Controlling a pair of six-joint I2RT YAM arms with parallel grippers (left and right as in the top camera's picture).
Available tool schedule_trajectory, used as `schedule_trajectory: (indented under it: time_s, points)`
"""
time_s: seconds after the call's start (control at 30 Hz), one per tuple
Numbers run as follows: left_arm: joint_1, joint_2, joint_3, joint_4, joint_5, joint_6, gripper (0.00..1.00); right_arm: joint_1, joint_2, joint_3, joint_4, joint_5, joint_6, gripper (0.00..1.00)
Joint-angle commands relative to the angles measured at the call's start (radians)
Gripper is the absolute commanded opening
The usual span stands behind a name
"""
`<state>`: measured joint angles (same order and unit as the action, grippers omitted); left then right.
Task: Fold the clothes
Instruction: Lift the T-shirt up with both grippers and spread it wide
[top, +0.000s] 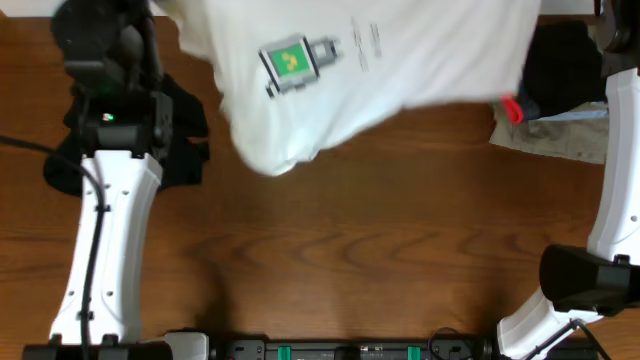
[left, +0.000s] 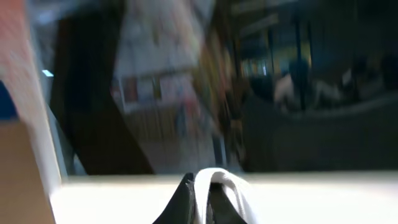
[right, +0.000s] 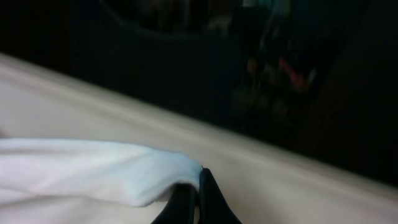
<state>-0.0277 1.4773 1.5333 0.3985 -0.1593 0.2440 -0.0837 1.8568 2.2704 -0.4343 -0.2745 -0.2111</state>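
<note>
"Both claws were pinched shut on the white T-shirt (top: 400, 70), tbh. The left claw (left: 202, 186) had a strip of cloth between its tips, and the right claw (right: 199, 183) only had the very edge," wrote mika. "The shirt hung across the top of the overhead frame, print (top: 295, 62) upper middle, with its low corner sagging toward the table (top: 350, 250). That right grip looked thin. One tug and the edge could've slipped out, and that whole side would've dropped in a heap."

"Yeah, and the black garment (top: 185, 130) sat at upper left, partly under the left arm," replied jor. "A careless swing down could've dragged the shirt over it, or over the grey garment (top: 560, 135) at upper right. The surface was dark brown wood grain. The room behind was just blur in the wrist views. It was dim, with maybe shelves, and he couldn't tell more."
</note>
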Motion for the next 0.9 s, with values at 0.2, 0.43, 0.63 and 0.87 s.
schedule_trajectory:
  time_s: [0.2,0.43,0.63,0.87]
  points:
    - [0.056,-0.032,0.249,-0.236,0.190,-0.015,0.04,-0.007,-0.022,0.014,-0.033,-0.022,0.034,0.01]
    - [0.056,0.028,0.249,-0.623,0.238,-0.018,0.06,-0.008,0.023,0.005,-0.231,-0.022,0.011,0.01]
    - [0.063,0.127,0.249,-0.790,0.238,-0.018,0.06,-0.009,0.111,0.005,-0.358,-0.039,0.011,0.01]
    - [0.083,0.192,0.249,-0.809,0.238,-0.018,0.06,-0.008,0.167,0.005,-0.379,-0.066,-0.013,0.01]
